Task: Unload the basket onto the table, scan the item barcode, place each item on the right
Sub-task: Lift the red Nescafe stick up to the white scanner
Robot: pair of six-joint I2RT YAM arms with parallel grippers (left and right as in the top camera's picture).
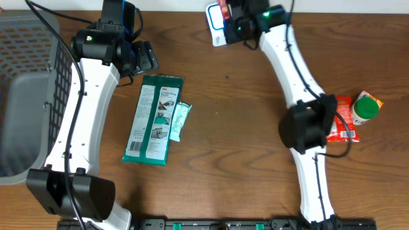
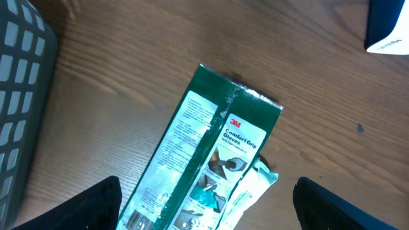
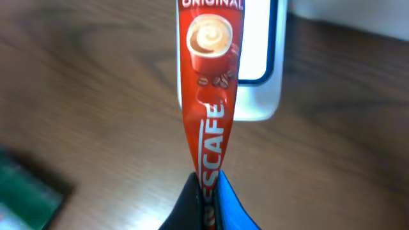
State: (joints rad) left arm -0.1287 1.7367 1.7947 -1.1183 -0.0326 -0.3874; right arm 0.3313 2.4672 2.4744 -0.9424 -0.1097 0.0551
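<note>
Red Nescafe stick sachet (image 3: pixel 208 96): far end cropped, near end buried in the right tool (image 3: pixel 206 203) clamped on it; barcode not discernible. Long axis points straight out from the tool, over the white blue-edged scanner (image 3: pixel 259 76) at the tabletop's (image 1: pixel 243 128) far edge. Left tool (image 1: pixel 146 59) jaws apart.

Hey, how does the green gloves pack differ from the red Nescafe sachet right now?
The gloves pack lies flat on the table with nothing gripping it; the Nescafe sachet is pinched at one end by the right fingers and held off the table. The gloves pack is green and broad; the Nescafe sachet is red and a narrow strip. Both are flat printed packets.
</note>
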